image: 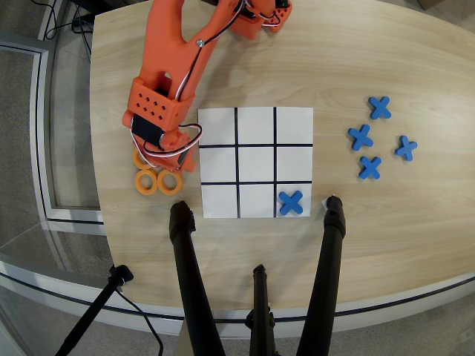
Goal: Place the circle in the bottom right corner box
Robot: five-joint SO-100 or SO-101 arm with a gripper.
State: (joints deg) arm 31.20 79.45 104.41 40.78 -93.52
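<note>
In the overhead view the arm's wrist block covers the pincer (165,157), so how its jaws stand cannot be told. The arm also hides most of the upper orange rings (141,159); only slivers show. The table (415,222) runs off the right edge, and the black tripod legs (194,297) run off the bottom edge.
</note>
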